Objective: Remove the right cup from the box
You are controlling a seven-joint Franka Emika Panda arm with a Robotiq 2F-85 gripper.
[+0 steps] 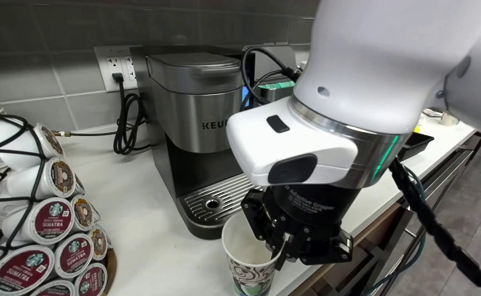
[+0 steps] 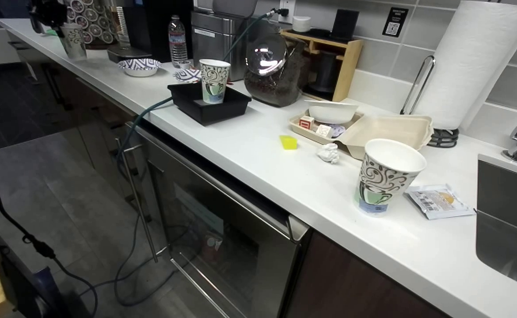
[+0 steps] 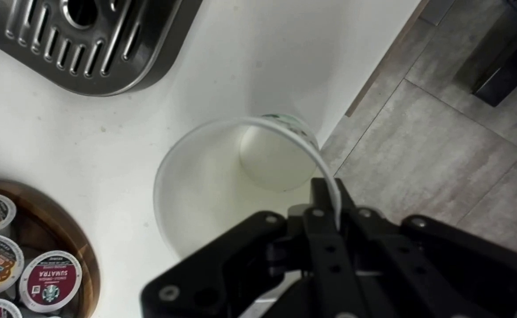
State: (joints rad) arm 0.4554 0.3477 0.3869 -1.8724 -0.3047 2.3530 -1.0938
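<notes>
Claw (image 3: pixel 332 194), nearly closed, pinches the cup (image 3: pixel 205 190) by its rim; releasing it tilted, we could topple it over the counter edge (image 3: pixel 337 106), two o'clock in the wrist view.

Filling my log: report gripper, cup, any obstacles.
Gripper shut on cup, at rim. Cup outside box, near edge of counter. Coffee maker near cup, apart.

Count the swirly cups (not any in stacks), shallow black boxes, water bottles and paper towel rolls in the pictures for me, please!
Shallow black box: 1
Swirly cups: 3 (gripped cup, boxed cup, cup nearest the sink)
Water bottle: 1
Paper towel roll: 1
Total: 6
</notes>
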